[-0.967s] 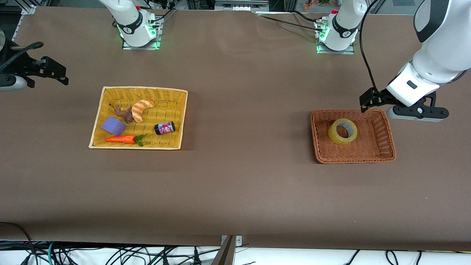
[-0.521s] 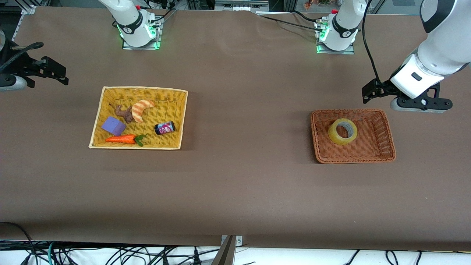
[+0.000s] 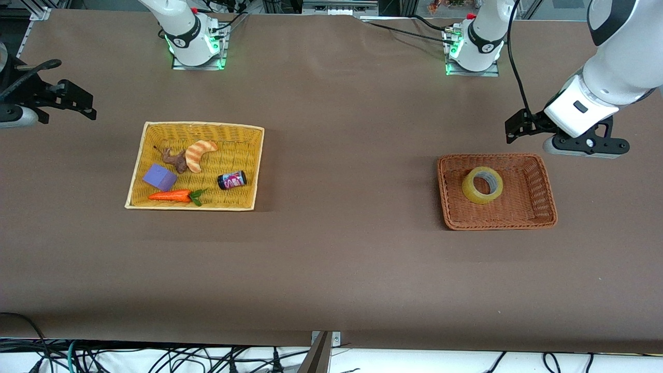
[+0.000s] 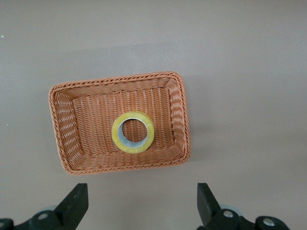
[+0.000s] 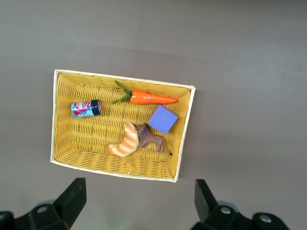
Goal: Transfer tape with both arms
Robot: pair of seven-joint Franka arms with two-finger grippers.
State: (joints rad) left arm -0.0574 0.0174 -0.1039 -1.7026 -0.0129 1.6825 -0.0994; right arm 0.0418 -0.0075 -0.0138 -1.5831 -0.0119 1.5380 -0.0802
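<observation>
The tape (image 3: 470,190), a yellowish ring with a grey core, lies in a brown wicker basket (image 3: 497,226) toward the left arm's end of the table. My left gripper (image 3: 582,149) hangs open and empty over the table beside that basket's rim on the robots' side. In the left wrist view its fingers (image 4: 73,207) stand wide apart, with the basket (image 4: 120,80) and the tape (image 4: 115,134) lying past their tips. My right gripper (image 3: 18,115) waits open and empty, high over the right arm's end of the table; its open gripper (image 5: 139,201) also shows in the right wrist view.
A yellow wicker basket (image 3: 194,124) toward the right arm's end holds a croissant (image 3: 199,154), a small dark can (image 3: 231,180), a carrot (image 3: 171,196), a purple block (image 3: 159,176) and a brown toy animal (image 3: 173,159). It shows in the right wrist view (image 5: 120,79) too.
My left gripper has drawn back from over the brown basket's rim toward the robots' side, then shifted slightly sideways. The tape and the right arm have not moved.
</observation>
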